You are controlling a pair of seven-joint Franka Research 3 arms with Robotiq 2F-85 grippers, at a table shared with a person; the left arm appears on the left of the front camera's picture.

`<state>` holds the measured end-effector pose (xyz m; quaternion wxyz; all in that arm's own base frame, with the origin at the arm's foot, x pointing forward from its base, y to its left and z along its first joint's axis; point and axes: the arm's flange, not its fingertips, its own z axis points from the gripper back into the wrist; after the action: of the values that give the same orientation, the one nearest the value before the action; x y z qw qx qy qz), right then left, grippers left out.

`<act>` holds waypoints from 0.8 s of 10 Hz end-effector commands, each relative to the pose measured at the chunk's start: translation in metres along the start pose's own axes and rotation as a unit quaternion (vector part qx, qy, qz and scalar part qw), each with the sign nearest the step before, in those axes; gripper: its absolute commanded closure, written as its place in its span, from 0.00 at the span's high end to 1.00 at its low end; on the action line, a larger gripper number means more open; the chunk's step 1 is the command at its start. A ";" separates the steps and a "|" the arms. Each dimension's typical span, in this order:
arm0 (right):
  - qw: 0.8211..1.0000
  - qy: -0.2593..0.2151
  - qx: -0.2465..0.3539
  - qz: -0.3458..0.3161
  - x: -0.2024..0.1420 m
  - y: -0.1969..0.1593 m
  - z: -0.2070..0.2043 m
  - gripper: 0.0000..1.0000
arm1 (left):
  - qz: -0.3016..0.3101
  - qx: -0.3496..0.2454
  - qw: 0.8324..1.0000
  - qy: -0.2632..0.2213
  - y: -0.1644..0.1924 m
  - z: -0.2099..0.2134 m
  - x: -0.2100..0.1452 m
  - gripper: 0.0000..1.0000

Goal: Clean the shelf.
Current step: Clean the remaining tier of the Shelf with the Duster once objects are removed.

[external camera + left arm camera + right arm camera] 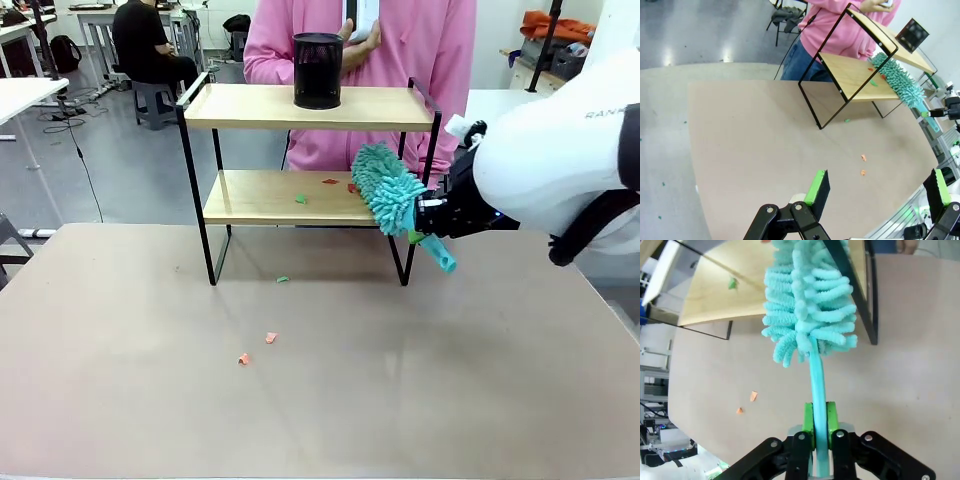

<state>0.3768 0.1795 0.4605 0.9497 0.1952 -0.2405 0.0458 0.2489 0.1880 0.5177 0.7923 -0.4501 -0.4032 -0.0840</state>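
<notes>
– How's the right tool [820, 426]?
– Clamped on the teal duster [807, 305] handle, head against the lower board of the shelf [300, 107], at the tabletop's [320, 400] far side.
– And the left tool [879, 185]?
– Wide apart, empty. Front view adds a black cup [318, 70] on top.

The right arm [560, 150] was a smooth white shell with grey lettering and a black strap, the left gripper [878, 186] and the right gripper [820, 413] were black linkages with silver pivot screws and bright green pads [816, 186], and the person [430, 70] wore a pink long-sleeved top and blue jeans.
</notes>
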 end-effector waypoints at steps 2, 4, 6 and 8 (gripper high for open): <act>0.999 0.007 0.013 0.032 0.016 0.023 -0.018 0.12 | -0.010 -0.006 1.000 -0.008 -0.001 -0.001 0.001 1.00; 0.997 0.039 0.031 0.060 0.018 0.033 -0.030 0.12 | -0.010 -0.006 1.000 -0.008 -0.001 -0.001 0.001 1.00; 0.992 0.056 0.082 0.080 0.022 0.035 -0.025 0.12 | -0.010 -0.006 1.000 -0.008 -0.001 -0.001 0.001 1.00; 0.979 0.106 0.115 0.130 0.023 0.029 -0.019 0.12 | -0.010 -0.006 1.000 -0.008 -0.001 -0.001 0.001 1.00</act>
<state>0.3958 0.2282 0.4674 0.9363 0.2435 -0.1840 0.1740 0.2489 0.1880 0.5176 0.7923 -0.4502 -0.4032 -0.0839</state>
